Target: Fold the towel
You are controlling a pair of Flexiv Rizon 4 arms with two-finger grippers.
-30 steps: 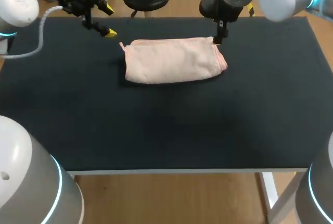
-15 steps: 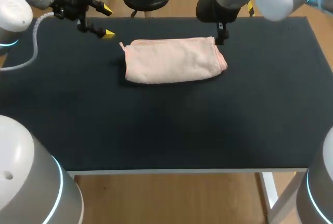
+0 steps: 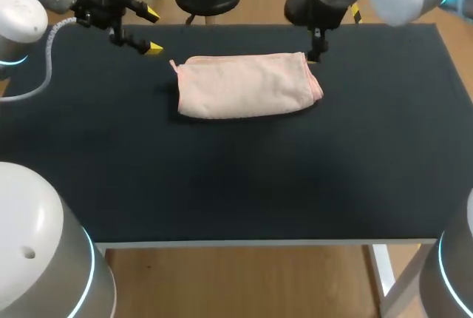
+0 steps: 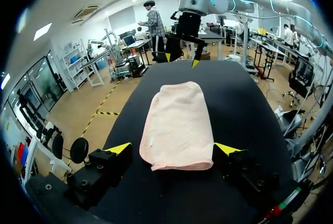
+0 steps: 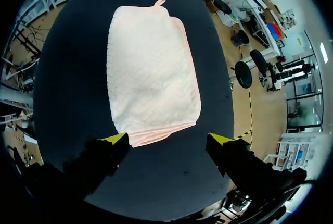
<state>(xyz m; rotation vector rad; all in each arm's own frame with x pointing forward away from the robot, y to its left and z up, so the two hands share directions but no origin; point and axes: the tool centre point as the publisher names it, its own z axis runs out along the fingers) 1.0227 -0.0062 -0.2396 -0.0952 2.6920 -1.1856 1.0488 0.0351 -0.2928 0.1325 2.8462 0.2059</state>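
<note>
The folded pink towel is lying far-centre on the table. My left gripper is hanging wide open beyond its left end. My right gripper is equally spread.

I can read no text, label, number or sign on anything lying on my surface or on my arms.
</note>
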